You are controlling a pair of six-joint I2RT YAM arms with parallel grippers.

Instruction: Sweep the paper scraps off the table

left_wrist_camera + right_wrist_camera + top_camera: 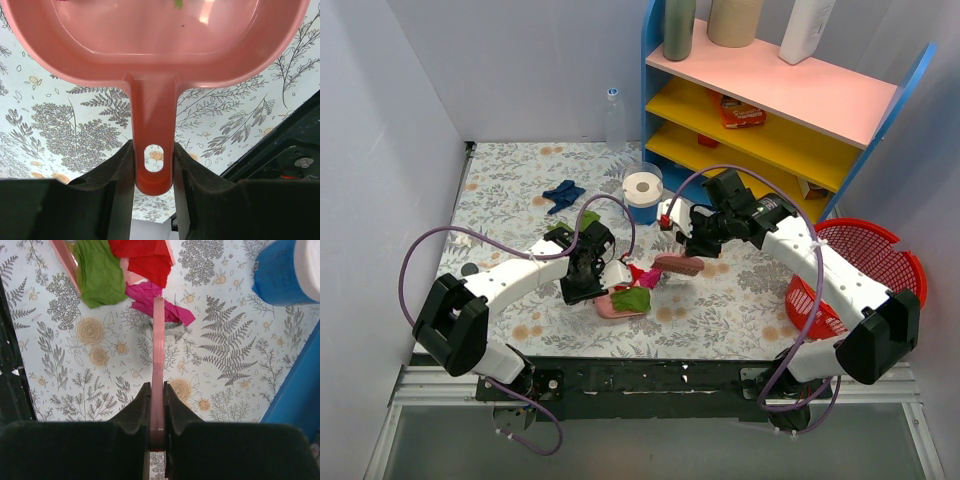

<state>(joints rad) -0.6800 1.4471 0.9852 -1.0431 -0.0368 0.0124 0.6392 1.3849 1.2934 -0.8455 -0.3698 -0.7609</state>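
My left gripper [582,277] is shut on the handle of a pink dustpan [618,305]; in the left wrist view the handle [154,160] sits between my fingers and the pan [155,50] lies flat on the floral table [60,130]. My right gripper [705,238] is shut on a pink brush [678,265], seen edge-on in the right wrist view [158,365]. A green scrap [100,272] and a red scrap [142,257] lie at the pan's mouth. A magenta scrap [172,310] lies at the brush tip. A dark blue scrap [563,195] and a small green scrap [588,217] lie farther back.
A blue cup with a white paper roll [642,192] stands behind the brush. A blue shelf [770,110] with pink and yellow boards is at the back right. A red basket [860,270] sits at the right edge. A clear bottle [614,118] stands at the back wall.
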